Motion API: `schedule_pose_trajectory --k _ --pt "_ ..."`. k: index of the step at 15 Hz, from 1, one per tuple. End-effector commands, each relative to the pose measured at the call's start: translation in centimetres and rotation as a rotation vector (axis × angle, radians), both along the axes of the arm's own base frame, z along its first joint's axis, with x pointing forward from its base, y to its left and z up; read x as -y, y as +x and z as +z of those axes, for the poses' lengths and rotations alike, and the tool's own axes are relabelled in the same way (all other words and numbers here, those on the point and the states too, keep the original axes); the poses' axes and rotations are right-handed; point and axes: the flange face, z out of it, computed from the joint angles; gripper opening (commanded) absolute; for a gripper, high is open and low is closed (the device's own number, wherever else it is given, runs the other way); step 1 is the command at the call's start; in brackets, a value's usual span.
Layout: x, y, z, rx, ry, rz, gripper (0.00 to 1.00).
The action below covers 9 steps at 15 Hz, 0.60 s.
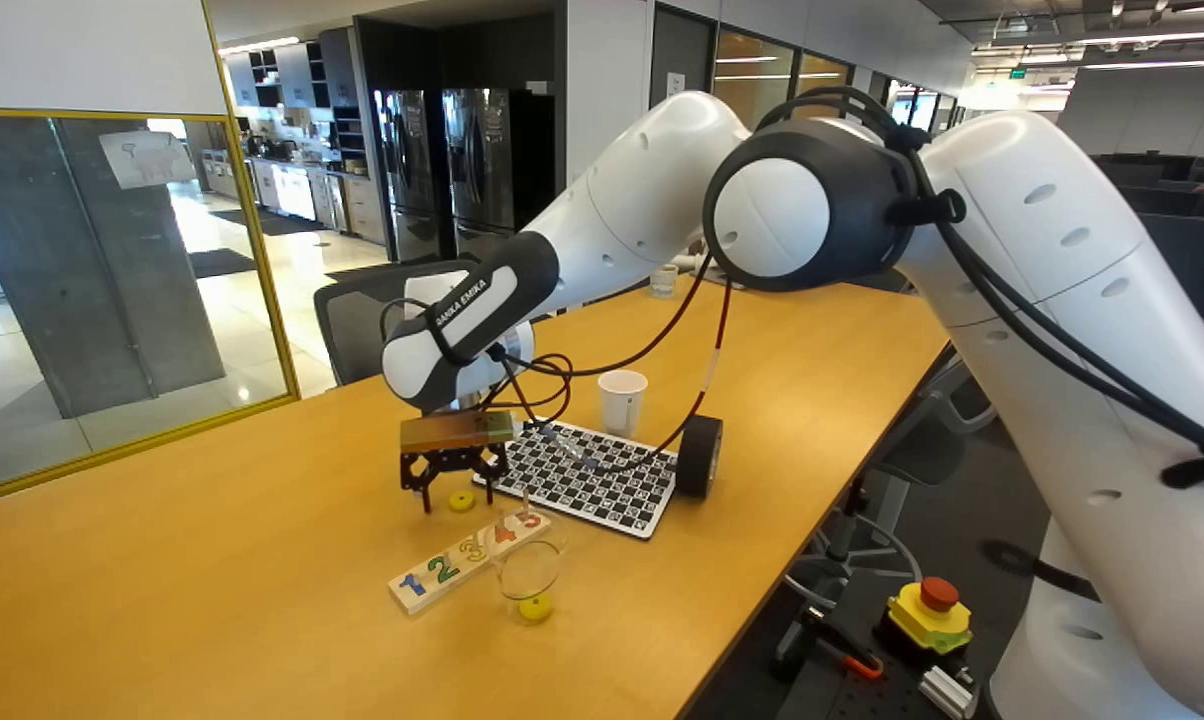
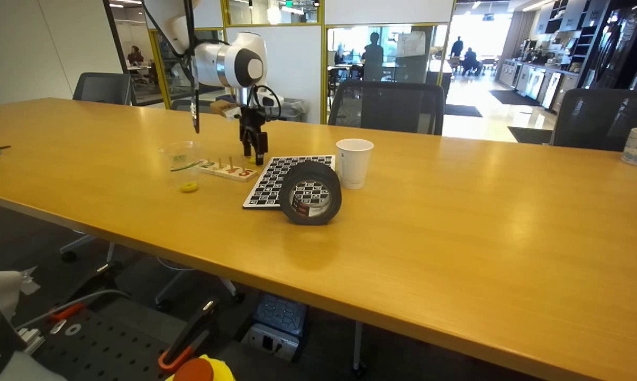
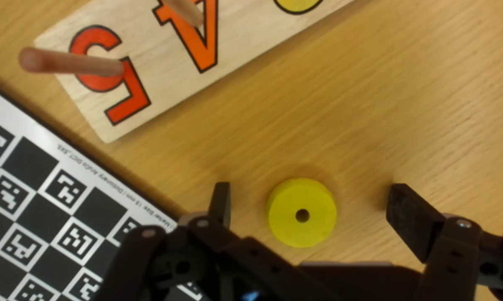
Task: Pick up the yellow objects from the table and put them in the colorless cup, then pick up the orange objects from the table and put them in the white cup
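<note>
Yellow disc (image 3: 289, 213) lies flat on the tabletop (image 1: 212, 600) between the fingers (image 3: 410, 219), which stand wide apart with a gap on either side of it. The step in hand looks to be the pick-up of this disc; nothing is held. The next move calls for settling the tips low enough, then bringing them together on its rim; it sits somewhat nearer the finger by the checkered board (image 3: 63, 209), so that side may touch first. It is round, bright yellow and thick, with a small dark hole in the middle. Just beyond lies the wooden number board (image 3: 163, 58) with its pegs (image 3: 72, 63). Farther out, in both exterior views, is the colorless cup (image 2: 180, 161); another yellow piece (image 2: 189, 187) appears to rest at its bottom, so I take the yellow half to be partly done. Well apart, upright, is the white cup (image 2: 354, 166), for the orange objects, which I cannot make out with certainty.
</note>
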Motion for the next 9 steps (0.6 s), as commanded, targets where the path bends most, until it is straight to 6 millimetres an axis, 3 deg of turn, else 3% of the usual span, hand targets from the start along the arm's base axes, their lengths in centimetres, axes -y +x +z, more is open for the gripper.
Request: schedule_pose_trajectory --k 1,7,9 --pt "-0.3 0.8 0.6 0.012 -0.017 -0.009 0.66" --pt "0.0 1.1 1.7 0.029 -0.03 -0.015 0.19" --pt "0.1 0.9 2.1 0.031 -0.034 -0.016 0.21"
